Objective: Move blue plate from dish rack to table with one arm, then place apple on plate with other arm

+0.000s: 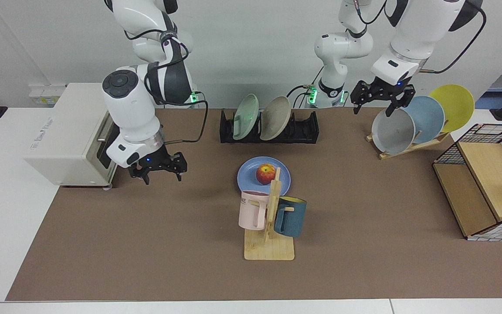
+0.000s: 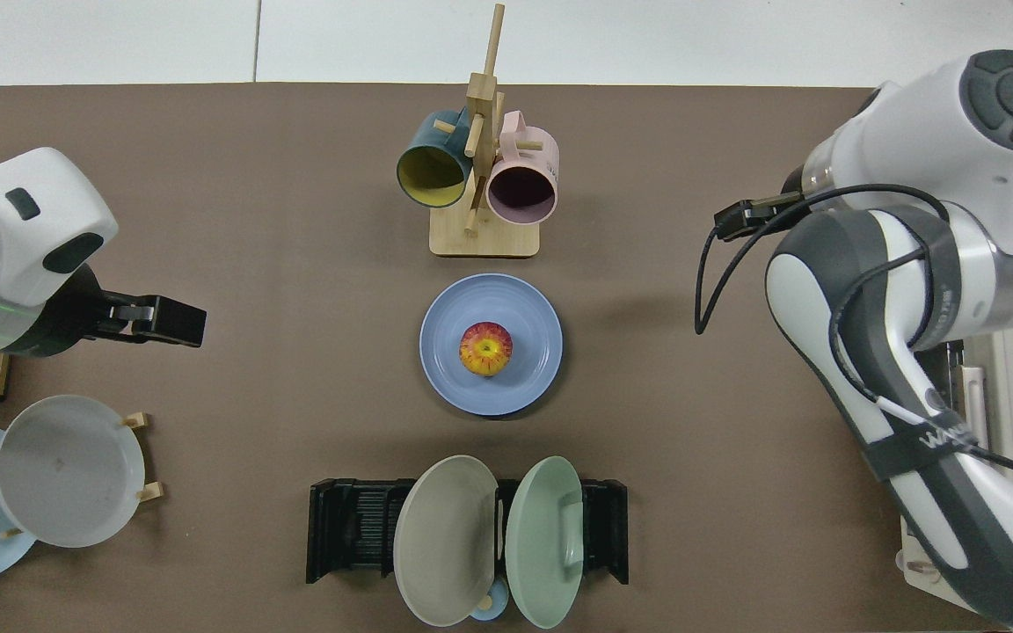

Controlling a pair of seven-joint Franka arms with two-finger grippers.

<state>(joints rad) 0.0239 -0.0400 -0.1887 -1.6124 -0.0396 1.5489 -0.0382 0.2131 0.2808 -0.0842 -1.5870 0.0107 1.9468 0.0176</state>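
The blue plate (image 1: 246, 176) (image 2: 445, 343) lies flat on the table's brown mat (image 1: 146, 244), in front of the black dish rack (image 1: 304, 128) (image 2: 353, 527). The red apple (image 1: 266, 173) (image 2: 485, 348) rests at the plate's middle, with nothing touching it. My right gripper (image 1: 158, 169) hangs open and empty well above the mat beside the toaster oven, well away from the plate. My left gripper (image 1: 381, 97) (image 2: 174, 320) is open and empty, hovering above the grey plate on the wooden stand. In the top view the right gripper shows to the left of the right arm's own body.
The rack holds a green plate (image 1: 245, 111) and a beige plate (image 1: 276, 112). A mug tree (image 1: 270, 218) with a pink and a blue mug stands just in front of the blue plate. A toaster oven (image 1: 76, 131), a wooden plate stand (image 1: 408, 126) and a wire box (image 1: 482, 183) flank the mat.
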